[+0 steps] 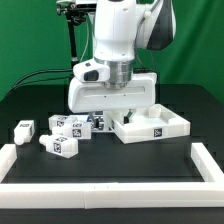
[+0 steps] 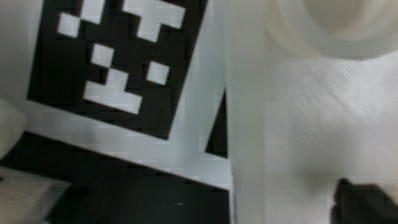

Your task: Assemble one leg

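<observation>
Several legs, small white tagged blocks, lie at the exterior view's left: one apart (image 1: 24, 129), one in front (image 1: 62, 145), others in a row (image 1: 70, 124). The large white tray-like panel (image 1: 165, 125) lies to their right. My gripper (image 1: 118, 116) is low at the panel's left edge, and its fingers show below the hand there. The wrist view is very close on a white part (image 2: 302, 120) beside a black-and-white tag (image 2: 125, 60). One dark fingertip (image 2: 365, 200) shows far to one side, so the jaws stand wide. Nothing is held.
A low white rim (image 1: 100, 188) borders the black table at the front and both sides. A green backdrop and a black stand with cables (image 1: 72, 40) are behind the arm.
</observation>
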